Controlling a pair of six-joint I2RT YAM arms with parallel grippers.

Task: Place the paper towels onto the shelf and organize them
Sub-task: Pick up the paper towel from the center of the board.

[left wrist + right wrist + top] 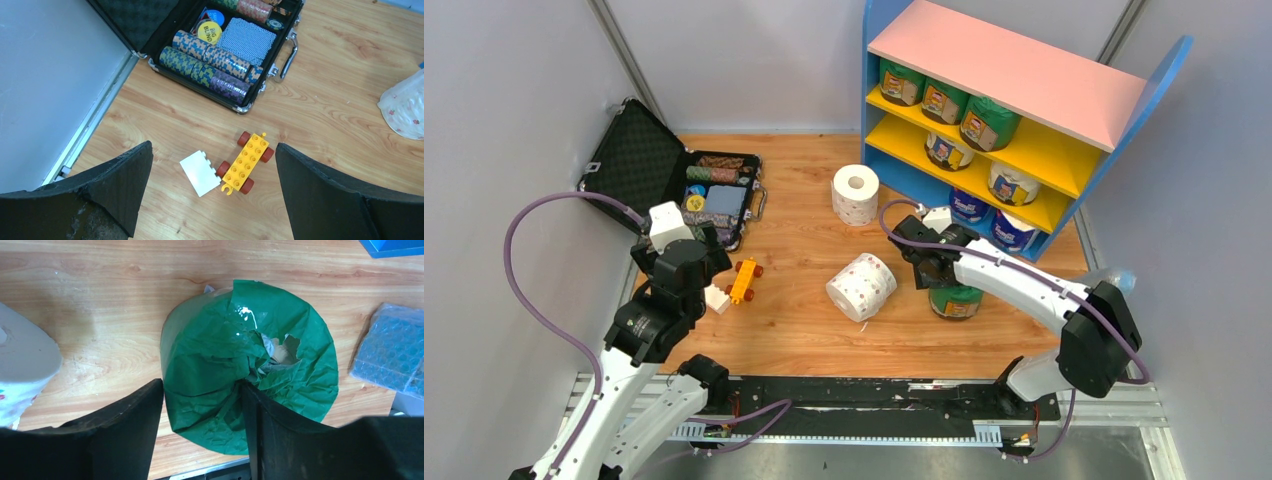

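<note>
The green-wrapped roll [240, 340] stands at 4 o'clock on the wooden surface [794, 335], apart from the shelf [1014, 65] at 1 o'clock. Its crinkled, torn wrapper is pinched by the right claw [200, 387], one finger outside the wall and one pressed into the top. Bare wood is left around the upright dotted roll [855, 193] and the lying dotted roll [861, 286]. The left claw [212, 147] is held wide open above a toy car [245, 162]. The green roll's side is largely hidden.

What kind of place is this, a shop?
Probably a robot practice booth: plain grey walls around a wooden table, a left arm and right arm bolted at its edge, and a toy-coloured shelf.
</note>
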